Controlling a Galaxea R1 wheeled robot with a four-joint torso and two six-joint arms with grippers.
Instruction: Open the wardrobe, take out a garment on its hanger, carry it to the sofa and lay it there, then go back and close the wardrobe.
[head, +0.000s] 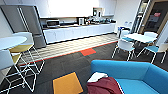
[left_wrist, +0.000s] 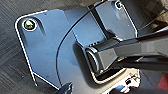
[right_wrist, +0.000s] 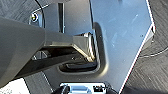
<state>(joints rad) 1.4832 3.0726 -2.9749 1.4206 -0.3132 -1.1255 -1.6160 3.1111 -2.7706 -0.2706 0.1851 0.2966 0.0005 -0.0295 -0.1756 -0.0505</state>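
At the bottom of the head view, the garment (head: 103, 86) lies on the sofa (head: 140, 72), a maroon heap with a white sleeve or lining showing at its upper edge; its lower part is cut off by the frame, so its full spread cannot be seen. The hanger cannot be made out in the folds. The sofa itself runs off the frame to the right and below. Beside it on the dark carpet lies an orange floor tile (head: 67, 83), also clipped at the bottom. To the left stand a round white table (head: 10, 41) and wire-legged stools (head: 23, 53), partly cropped. Farther back are a grey fridge (head: 30, 22), a white kitchen counter (head: 80, 31) with blurred appliances on it, and on the right a white table with white chairs (head: 126, 46). A bright window washes out the wall above the counter. In both wrist views the robot's own dark plate and bar cover most of the carpet, and both grippers are spread fully open.
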